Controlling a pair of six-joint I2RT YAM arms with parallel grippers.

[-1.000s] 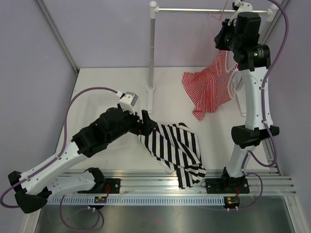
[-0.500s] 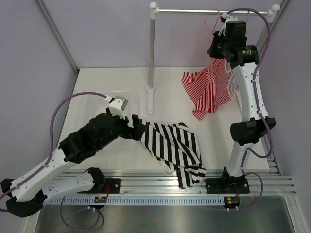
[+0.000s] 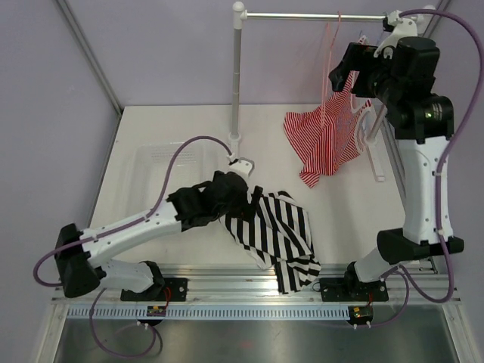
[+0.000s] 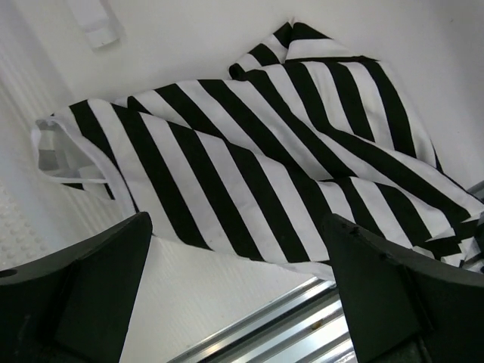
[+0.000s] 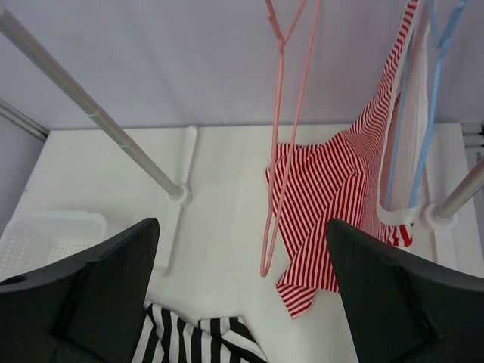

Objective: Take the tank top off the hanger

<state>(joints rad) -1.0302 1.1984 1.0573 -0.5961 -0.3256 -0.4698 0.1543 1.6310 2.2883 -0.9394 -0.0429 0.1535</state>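
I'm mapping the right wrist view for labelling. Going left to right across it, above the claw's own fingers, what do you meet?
white basket → rack post → pink hanger → red-and-white striped top → pale blue hanger. The black-and-white tank top is left out because it overlaps the post.

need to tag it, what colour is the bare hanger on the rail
The hanger is pink, clearest in the right wrist view.
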